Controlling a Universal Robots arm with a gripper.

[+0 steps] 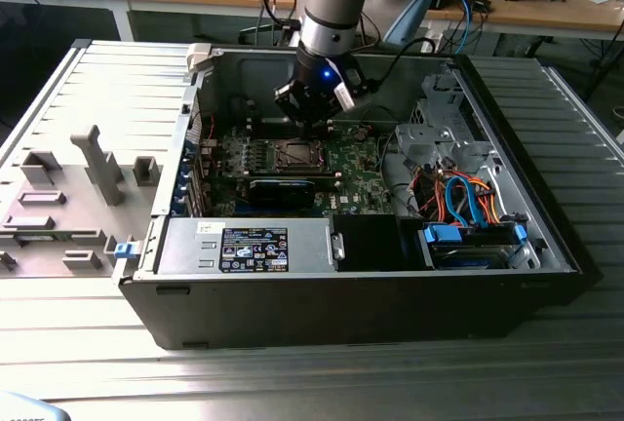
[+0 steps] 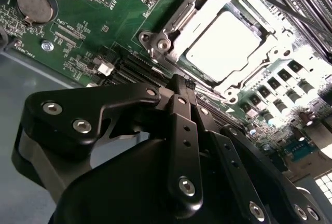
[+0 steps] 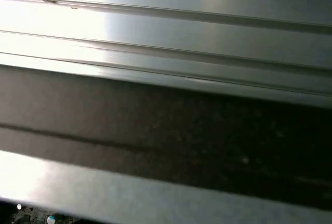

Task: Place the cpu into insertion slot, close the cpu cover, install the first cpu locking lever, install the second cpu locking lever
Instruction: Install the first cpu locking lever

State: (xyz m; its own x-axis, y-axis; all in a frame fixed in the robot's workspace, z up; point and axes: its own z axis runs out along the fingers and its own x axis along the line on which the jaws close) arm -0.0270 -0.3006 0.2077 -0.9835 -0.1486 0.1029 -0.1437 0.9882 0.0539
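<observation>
Open computer case (image 1: 546,246) lies on its side on a ribbed metal table (image 1: 107,80). Green circuit board (image 1: 366,182) forms the case floor.

Arm reaches down into the case from the far wall. Tool (image 1: 310,114) hangs just above the far edge of the insertion slot (image 1: 295,155) — over the board, near its middle.

In the second wrist view the tool (image 2: 180,86) has its dark fingers (image 2: 179,105) drawn together to a narrow tip, nothing visible between them. The tip sits just beside the socket's far edge; contact with it cannot be told.

The cpu (image 2: 224,40) lies flat in the insertion slot, its silvery face bright under glare. The cpu cover (image 2: 244,86) frames it — the square window lies around the chip, the frame down over the socket rim. The levers cannot be made out clearly.

Beside the socket, towards the board's edge: a round coin cell (image 2: 34,3) in its holder and a small screw (image 2: 46,45).

Other fittings inside the case, relative to the socket: power supply box (image 1: 249,246) along the near wall, blue and orange cables (image 1: 463,197) towards the exterior view's right.

A grey fixture plate (image 1: 68,197) with upright blocks sits on the table outside the case, on the exterior view's left.
</observation>
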